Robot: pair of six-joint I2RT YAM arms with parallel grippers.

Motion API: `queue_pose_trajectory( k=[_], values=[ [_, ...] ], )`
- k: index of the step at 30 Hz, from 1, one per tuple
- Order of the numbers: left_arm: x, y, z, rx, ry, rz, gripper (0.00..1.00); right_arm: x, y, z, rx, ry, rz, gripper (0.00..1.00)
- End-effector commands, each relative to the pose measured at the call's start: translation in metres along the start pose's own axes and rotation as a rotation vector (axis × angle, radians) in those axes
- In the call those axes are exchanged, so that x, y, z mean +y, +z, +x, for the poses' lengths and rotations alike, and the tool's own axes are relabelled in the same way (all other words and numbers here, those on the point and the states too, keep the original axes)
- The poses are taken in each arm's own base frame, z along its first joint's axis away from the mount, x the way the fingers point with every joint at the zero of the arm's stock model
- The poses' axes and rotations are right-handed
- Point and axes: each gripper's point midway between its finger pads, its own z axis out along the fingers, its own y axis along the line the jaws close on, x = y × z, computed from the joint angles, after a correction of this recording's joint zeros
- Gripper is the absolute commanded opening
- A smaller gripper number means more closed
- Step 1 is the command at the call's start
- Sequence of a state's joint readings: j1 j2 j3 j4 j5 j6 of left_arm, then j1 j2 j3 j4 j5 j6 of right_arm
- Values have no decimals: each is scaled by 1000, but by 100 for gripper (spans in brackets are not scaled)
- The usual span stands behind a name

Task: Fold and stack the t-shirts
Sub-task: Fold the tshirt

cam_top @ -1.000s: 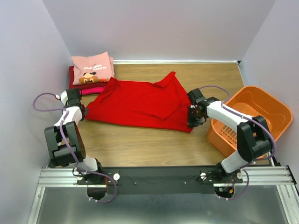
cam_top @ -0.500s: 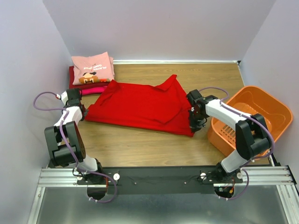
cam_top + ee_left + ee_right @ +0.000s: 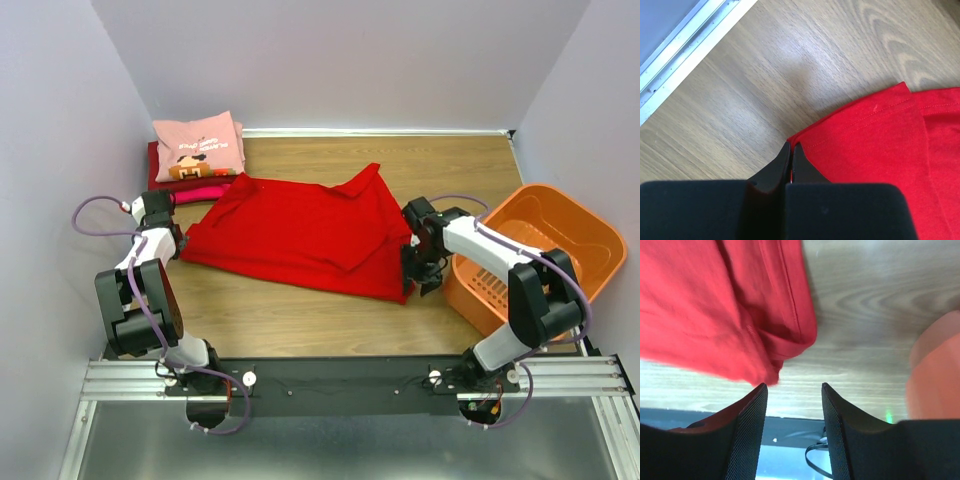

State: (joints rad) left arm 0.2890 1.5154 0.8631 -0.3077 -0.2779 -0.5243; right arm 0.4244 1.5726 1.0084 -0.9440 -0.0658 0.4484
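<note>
- Here, the red t-shirt lies spread across the middle of the table, with one flap folded over its right half.
- The left gripper is pressed together, pinching the shirt's left hem corner low over the wood.
- The right gripper stands spread with nothing between its fingers; the shirt's right corner lies just past them.
- The pink t-shirt tops the folded stack in the far left corner.
- The orange basket sits at the right edge.
</note>
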Motion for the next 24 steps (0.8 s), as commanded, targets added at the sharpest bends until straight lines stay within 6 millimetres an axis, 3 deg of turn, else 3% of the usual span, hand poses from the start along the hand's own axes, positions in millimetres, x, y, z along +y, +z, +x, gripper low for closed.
queue_pose_trajectory(
  k=[1,5,11,17,24],
  values=[
    [7,7,-4,-16,-1,-29,0,11,4,23,58,45,-92,55],
    [6,6,-5,-17,1,-25,0,8,11,27,48,79,-84,54],
    [7,4,-8,-26,3,-30,0,12,-8,13,-79,168,-113,55],
    [6,6,-5,-15,9,-24,0,-5,14,16,-56,209,-12,45],
    [5,4,-7,-19,9,-19,0,-14,17,11,-87,240,46,40]
  ],
)
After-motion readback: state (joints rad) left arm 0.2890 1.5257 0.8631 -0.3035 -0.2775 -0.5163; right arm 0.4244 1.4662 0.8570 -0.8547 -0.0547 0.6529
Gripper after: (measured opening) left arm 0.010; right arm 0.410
